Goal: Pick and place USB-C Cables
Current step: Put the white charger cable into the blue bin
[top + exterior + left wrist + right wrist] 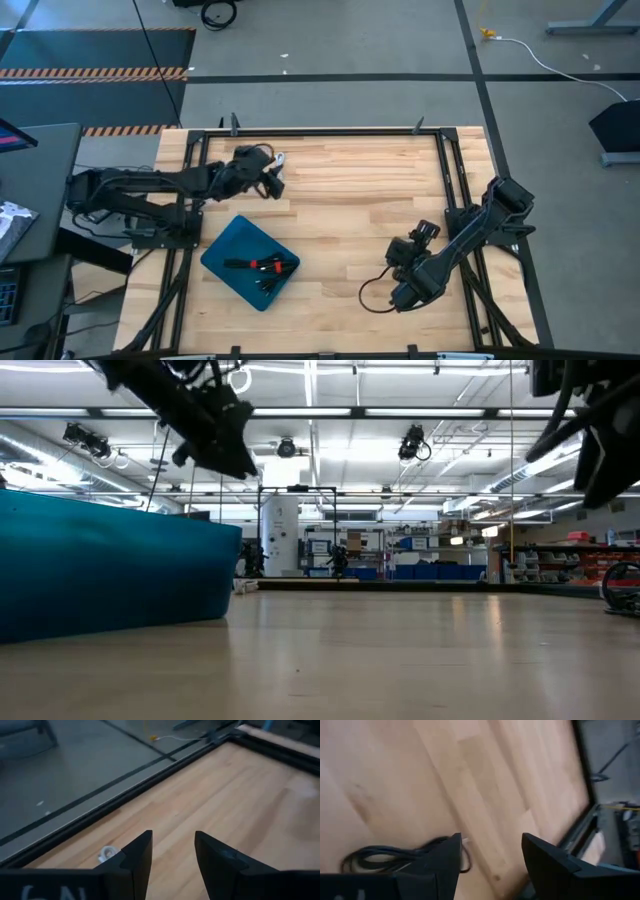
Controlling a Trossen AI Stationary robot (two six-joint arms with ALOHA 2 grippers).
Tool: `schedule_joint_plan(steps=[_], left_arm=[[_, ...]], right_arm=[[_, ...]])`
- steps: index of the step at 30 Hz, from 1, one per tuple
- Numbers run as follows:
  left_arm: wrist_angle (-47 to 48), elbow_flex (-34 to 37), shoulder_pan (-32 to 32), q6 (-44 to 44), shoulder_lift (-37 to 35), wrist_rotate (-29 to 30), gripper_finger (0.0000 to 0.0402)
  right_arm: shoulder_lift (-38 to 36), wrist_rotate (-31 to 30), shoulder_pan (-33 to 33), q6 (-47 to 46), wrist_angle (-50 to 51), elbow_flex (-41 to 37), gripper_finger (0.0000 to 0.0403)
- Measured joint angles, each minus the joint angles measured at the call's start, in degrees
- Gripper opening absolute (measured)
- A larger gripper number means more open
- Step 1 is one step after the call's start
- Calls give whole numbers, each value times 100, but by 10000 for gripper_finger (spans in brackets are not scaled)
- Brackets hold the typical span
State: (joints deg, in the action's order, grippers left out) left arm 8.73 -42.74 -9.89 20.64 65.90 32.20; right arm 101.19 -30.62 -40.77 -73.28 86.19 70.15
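A blue tray (228,252) sits on the table's near left and holds several black cables (262,268), one with a red band (268,264). A white-grey cable (279,160) lies near the far edge. My left gripper (268,180) hovers open just beside it; in the left wrist view the white-grey cable (107,854) shows outside one finger. A black cable (374,295) lies looped on the table's near right. My right gripper (402,293) is open and well above the table beside it; in the right wrist view the black cable (390,856) lies beside one finger, not between the fingers.
A black frame rail (320,132) runs along the table's far edge, and side rails (452,200) run down toward the near edge. Bare wood (350,210) spreads between the two arms. In the low view the tray wall (110,575) fills the left.
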Motion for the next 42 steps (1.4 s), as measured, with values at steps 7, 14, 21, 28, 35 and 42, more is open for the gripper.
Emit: schedule_joint_plan(steps=[7, 14, 21, 28, 35, 42], left_arm=[[1199, -1067, -818, 127, 674, -975, 156], [3505, -2926, -1337, -88, 1580, -1566, 156], [5136, -3928, -1951, -391, 2468, -2773, 156], [5346, -4002, -2498, -163, 3133, -2760, 156], [4725, -4004, -2669, 406, 3569, -3318, 156], [4744, -4006, -2665, 1027, 3884, -3462, 156]], right_arm=[[-330, -1295, -172, -450, 221, 2, 213], [-1082, -2946, -180, -524, 223, 4, 213], [-1570, -3601, -165, -179, 204, 7, 213], [-2230, -4045, 109, 504, 228, 7, 213], [-3141, -4465, 321, 1067, -30, 9, 213], [-3405, -4081, 340, 1209, -325, 11, 213]])
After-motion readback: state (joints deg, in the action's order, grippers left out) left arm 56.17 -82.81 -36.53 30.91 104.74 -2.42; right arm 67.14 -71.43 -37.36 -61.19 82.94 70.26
